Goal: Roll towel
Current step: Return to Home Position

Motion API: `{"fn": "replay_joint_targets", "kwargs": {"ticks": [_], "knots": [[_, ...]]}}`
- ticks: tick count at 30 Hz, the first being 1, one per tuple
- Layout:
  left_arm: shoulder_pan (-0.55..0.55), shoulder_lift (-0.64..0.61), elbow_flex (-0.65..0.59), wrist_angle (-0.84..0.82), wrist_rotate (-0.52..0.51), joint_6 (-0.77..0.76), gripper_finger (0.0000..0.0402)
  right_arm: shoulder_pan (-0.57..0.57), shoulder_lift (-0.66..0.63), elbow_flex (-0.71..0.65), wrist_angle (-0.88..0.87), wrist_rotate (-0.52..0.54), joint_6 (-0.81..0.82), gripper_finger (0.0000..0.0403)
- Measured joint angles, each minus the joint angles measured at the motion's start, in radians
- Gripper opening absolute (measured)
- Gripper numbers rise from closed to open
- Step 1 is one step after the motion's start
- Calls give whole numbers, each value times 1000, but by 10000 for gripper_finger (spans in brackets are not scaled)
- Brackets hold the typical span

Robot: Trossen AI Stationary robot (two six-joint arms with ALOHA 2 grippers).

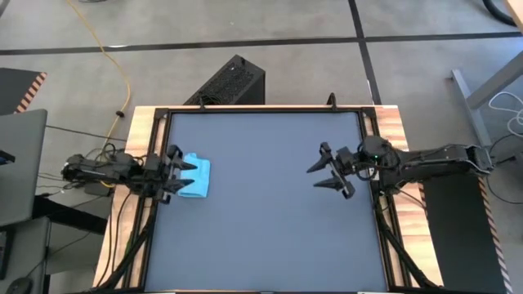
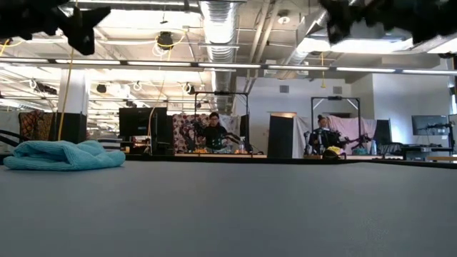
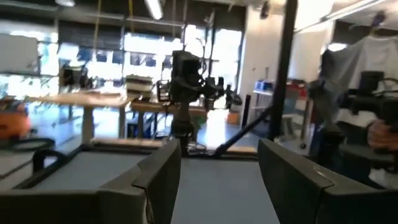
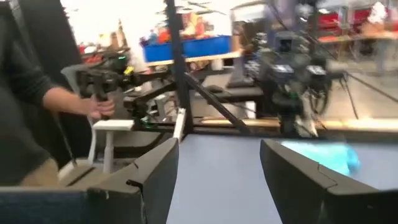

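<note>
Left claw [image 1: 183, 173] apart, towel [image 1: 198, 178] well below its tips; right claw [image 1: 328, 172] apart, empty; pull left away high, avoid snagging it

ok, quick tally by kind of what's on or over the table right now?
Sky-blue towel: 1, lying near the left edge of the table
Dark pincers: 2, both open and raised; left pincer over the towel's edge, right pincer over the right side
Total: 3
</note>
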Motion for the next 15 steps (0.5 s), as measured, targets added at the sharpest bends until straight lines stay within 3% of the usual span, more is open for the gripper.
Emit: {"fn": "replay_joint_targets", "kwargs": {"ticks": [7,15], "knots": [[0,15,-2,-28,-1,-6,202,-20,-90,-177,102,6,75,254],[0,3,-1,-73,-42,-18,202,-29,-132,-380,440,100,89,254]]}}
